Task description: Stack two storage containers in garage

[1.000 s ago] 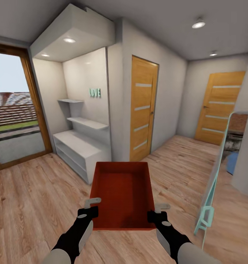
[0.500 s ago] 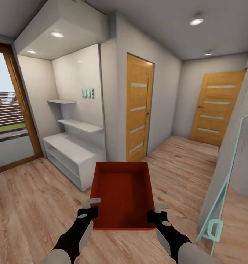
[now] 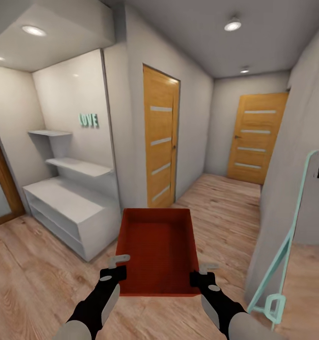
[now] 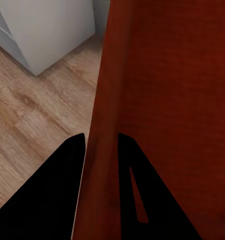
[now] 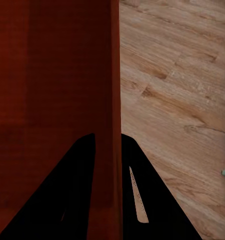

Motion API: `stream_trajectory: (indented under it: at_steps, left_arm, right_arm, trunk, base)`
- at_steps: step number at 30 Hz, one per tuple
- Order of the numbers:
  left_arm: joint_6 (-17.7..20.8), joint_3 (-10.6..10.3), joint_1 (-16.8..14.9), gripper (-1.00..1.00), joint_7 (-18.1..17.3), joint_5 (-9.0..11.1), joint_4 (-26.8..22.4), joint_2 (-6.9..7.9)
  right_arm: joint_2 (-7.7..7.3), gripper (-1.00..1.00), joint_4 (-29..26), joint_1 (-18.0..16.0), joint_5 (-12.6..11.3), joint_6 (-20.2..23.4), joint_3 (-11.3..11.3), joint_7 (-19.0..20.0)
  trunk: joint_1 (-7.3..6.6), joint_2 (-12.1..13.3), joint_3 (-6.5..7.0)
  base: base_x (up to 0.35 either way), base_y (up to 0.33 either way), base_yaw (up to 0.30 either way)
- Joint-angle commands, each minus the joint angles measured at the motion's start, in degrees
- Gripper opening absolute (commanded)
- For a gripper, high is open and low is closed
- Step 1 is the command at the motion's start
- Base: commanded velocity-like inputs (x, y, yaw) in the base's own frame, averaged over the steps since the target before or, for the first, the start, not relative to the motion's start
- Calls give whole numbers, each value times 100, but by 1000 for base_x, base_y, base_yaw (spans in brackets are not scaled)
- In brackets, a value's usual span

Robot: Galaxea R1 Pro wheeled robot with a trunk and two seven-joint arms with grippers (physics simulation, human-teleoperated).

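The view swung right along the hallway; the storage container (image 3: pixel 158 250) stayed put, its side walls pinched by the left gripper (image 3: pixel 116 265) and right gripper (image 3: pixel 203 273). Garage not reached yet.

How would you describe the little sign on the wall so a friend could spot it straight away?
Start at the white alcove beside the nearer wooden door, where a low white cabinet stands under two floating shelves. On the wall just above the shelves are small letters spelling LOVE. They are pale teal, the only coloured thing on that white wall.
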Motion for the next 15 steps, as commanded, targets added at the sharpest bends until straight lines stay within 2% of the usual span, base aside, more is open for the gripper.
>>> stream_trajectory:
  at_steps: [1, 8, 15]
  left_arm:
    - [31, 98, 3, -100, 57, 108, 0, 121]
    - [31, 98, 3, -100, 57, 108, 1, 121]
    - [31, 98, 2, -100, 57, 108, 1, 121]
  right_arm:
    - [-44, -100, -14, -6, -13, -108, -12, -26]
    - [-44, -100, -17, -6, -13, -115, -19, -26]
    - [-44, -100, -14, -6, -14, -127, -21, -33]
  trunk:
    - [5, -4, -2]
    - [5, -4, -2]
    - [5, -4, -2]
  base:
    - [322, 71, -242]
    - [322, 71, -222]
    - [322, 71, -23]
